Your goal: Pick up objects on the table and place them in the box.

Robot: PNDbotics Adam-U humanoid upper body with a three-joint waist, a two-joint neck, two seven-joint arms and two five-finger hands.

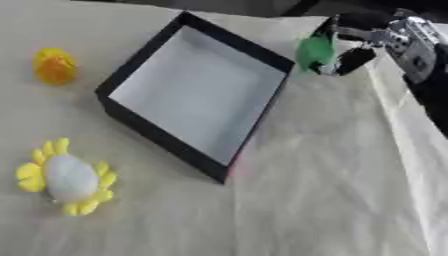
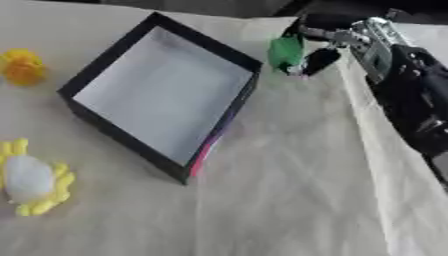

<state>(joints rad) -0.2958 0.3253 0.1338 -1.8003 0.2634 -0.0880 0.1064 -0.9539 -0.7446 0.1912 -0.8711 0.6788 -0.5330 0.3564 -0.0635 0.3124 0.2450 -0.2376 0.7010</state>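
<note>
Box (image 1: pixel 197 90): black walls, pale grey floor, set askew on our cream table cloth (image 1: pixel 324 200); nothing shows inside it. Green object (image 1: pixel 314 51): pinched in the curled fingers of our right hand (image 1: pixel 354 47), held above the cloth just past the box's far right corner. Yellow-orange toy (image 1: pixel 54 65): on the cloth, left of the box, well apart. White-and-yellow flower-shaped toy (image 1: pixel 68 177): on the cloth near the box's lower left side. Left hand: unseen.

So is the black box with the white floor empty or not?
Empty. The black box with the white floor shows only bare floor; the green object is outside, in the right hand.
</note>
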